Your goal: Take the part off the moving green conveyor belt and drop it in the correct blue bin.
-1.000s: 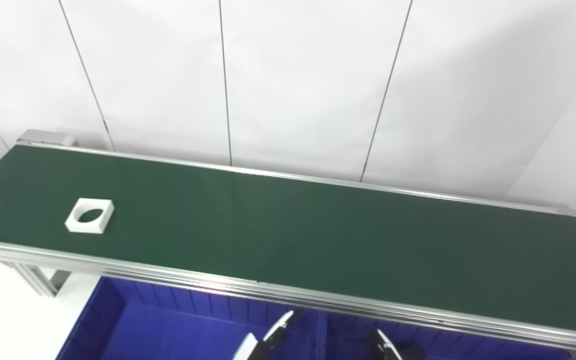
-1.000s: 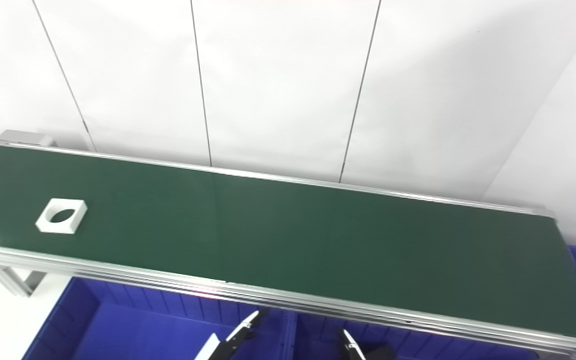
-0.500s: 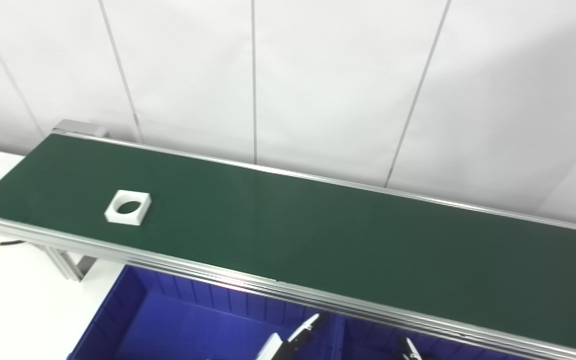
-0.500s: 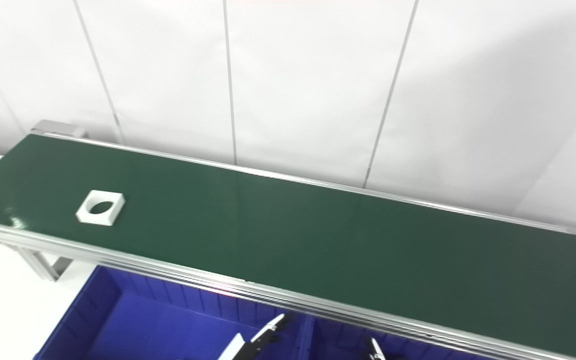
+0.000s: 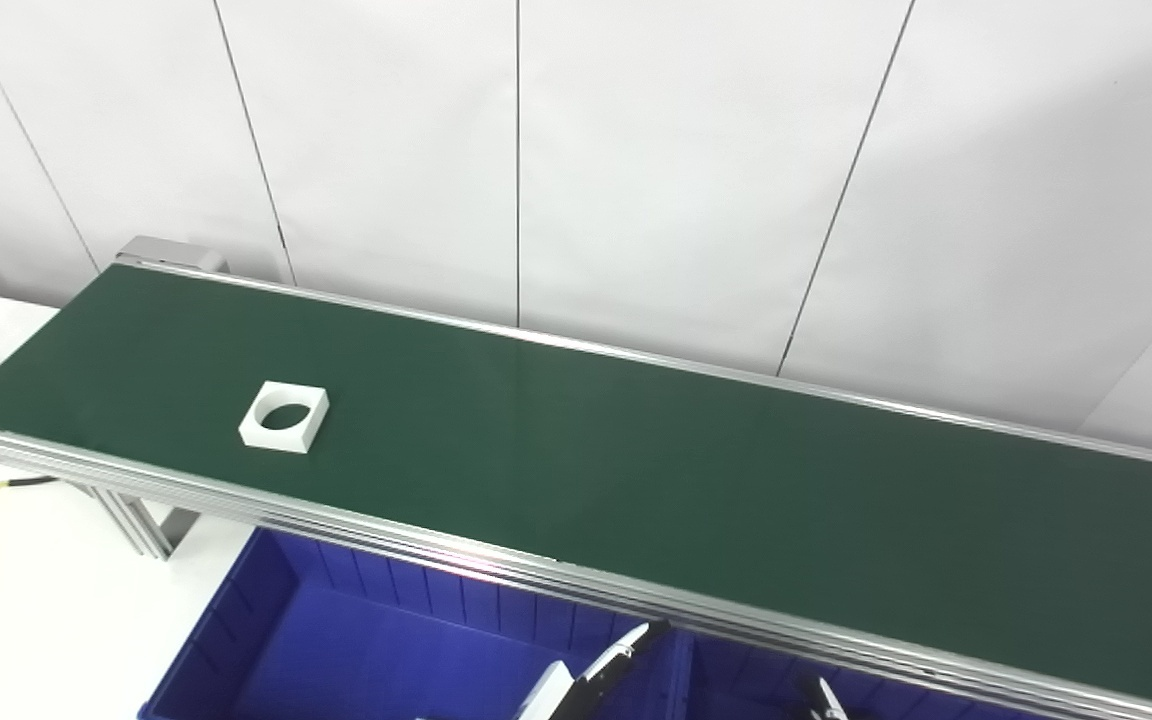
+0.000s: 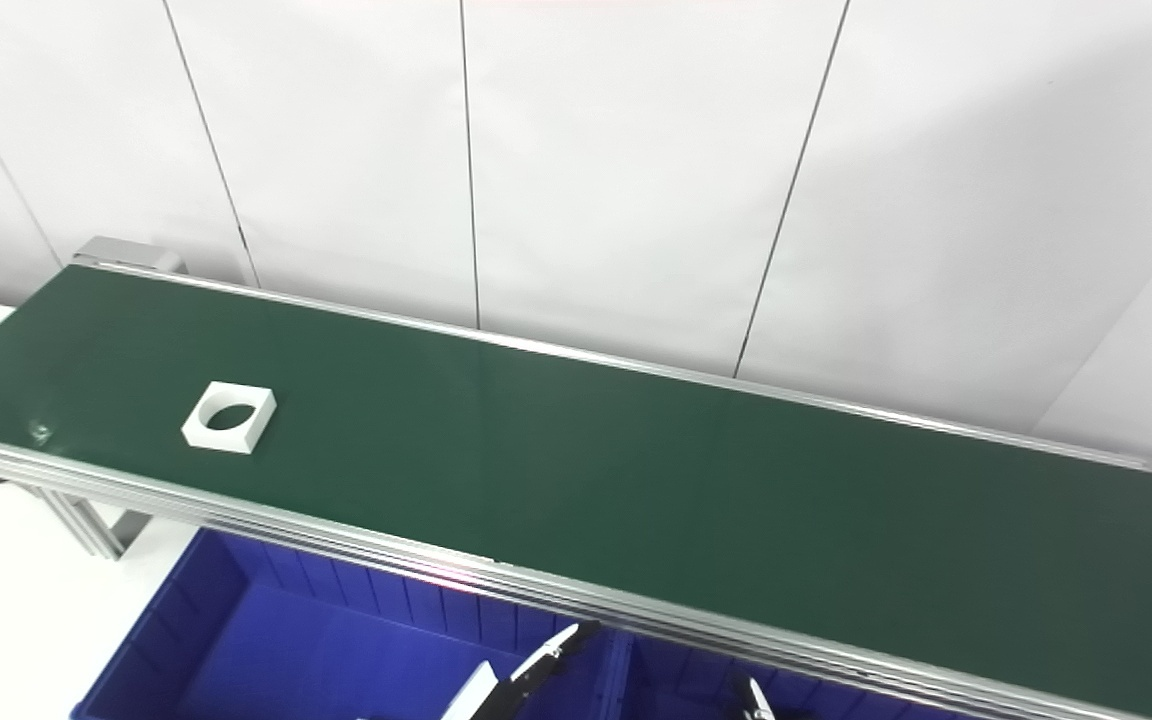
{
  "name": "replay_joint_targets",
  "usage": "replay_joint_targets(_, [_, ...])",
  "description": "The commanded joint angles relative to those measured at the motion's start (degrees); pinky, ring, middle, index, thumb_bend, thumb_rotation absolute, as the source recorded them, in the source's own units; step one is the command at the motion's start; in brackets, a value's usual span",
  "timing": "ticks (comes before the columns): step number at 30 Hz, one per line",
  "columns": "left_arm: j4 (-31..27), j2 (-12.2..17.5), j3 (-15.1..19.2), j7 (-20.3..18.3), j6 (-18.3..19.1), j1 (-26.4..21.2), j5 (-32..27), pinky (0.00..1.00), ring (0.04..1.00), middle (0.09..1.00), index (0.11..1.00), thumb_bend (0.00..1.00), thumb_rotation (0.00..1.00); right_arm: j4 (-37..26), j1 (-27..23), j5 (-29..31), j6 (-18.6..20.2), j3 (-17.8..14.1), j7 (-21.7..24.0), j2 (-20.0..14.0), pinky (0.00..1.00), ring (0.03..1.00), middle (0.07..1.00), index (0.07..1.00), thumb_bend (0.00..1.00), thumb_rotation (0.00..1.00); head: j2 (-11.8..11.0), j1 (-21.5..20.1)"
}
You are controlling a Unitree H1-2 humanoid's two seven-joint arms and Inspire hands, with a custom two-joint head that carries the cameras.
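Left hand (image 5: 596,680) low — square holed part (image 5: 284,417)

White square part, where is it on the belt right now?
The white square part lies flat near the left end of the green conveyor belt, closer to its front rail, up-left of the blue bin.

Only fingertips (image 5: 626,645) of left hand (image 5: 576,685) visible at bottom edge: slim, tapered, black along the underside with a white strip on top, ending in a black tip. Below them, a white, flat, angular panel, cut off by the frame. Of right hand (image 6: 756,700), just a narrow pointed finger, white on its lit face, black behind, with a dark bulk beneath in the right eye view. No cables, screws or markings clear enough to tell. Surfaces smooth, matte plastic in look. Arms out of sight.
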Motion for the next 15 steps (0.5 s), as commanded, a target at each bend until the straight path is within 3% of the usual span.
replay_joint_targets(1, [-2.0, 0.2, -0.3, 0.6, -1.9, -1.1, 0.7, 0.88, 0.937, 0.960, 0.940, 0.92, 0.85, -1.6, -0.4, 0.2, -2.8, -0.3, -0.5, -0.5, 0.85, 0.889, 0.956, 0.966, 0.82, 1.00, -0.2, 0.0])
replay_joint_targets(7, [-5.3, 1.1, -2.8, 3.9, -1.9, -1.6, 5.3, 0.89, 0.921, 0.948, 0.927, 0.92, 0.87, -2.4, 0.1, 0.5, -2.8, -0.6, -0.1, -1.0, 0.84, 0.884, 0.955, 0.962, 0.81, 1.00, -0.5, 0.3])
replay_joint_targets(15, [-10.9, 3.4, -6.8, 10.1, -1.9, -3.0, 9.2, 0.82, 0.876, 0.903, 0.906, 0.97, 0.82, -2.1, 0.2, 0.7, -2.8, -0.9, 0.5, -1.0, 0.84, 0.885, 0.953, 0.966, 0.83, 1.00, -0.5, 0.4])
